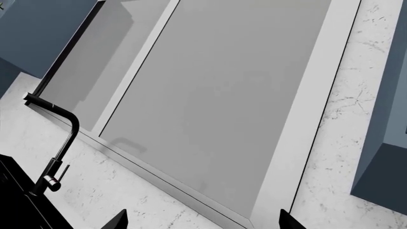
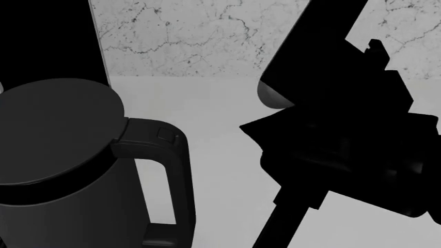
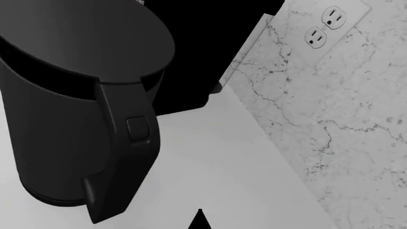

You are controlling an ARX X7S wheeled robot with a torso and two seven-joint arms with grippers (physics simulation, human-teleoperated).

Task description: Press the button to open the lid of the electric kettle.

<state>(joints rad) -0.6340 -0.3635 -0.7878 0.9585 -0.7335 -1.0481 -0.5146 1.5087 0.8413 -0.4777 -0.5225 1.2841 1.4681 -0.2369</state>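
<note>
The electric kettle (image 2: 62,206) is a dark grey cylinder at the left of the head view, with the lid (image 2: 55,121) lying flat and closed on it. The button (image 2: 165,135) is a small square in the top of the black handle (image 2: 169,181). My right arm (image 2: 344,134) is a black mass to the right of the handle, apart from it. In the right wrist view the kettle (image 3: 57,143), lid (image 3: 83,33) and button (image 3: 137,128) show, and my right gripper (image 3: 199,220) is shut and empty, short of the handle. My left gripper (image 1: 203,223) is open and empty, away from the kettle.
A boxy black appliance (image 3: 203,47) stands behind the kettle against the marble wall, also in the head view (image 2: 48,36). A wall outlet (image 3: 324,24) is on the marble. The left wrist view shows a window (image 1: 216,95), a black faucet (image 1: 60,143) and a dark sink (image 1: 19,200).
</note>
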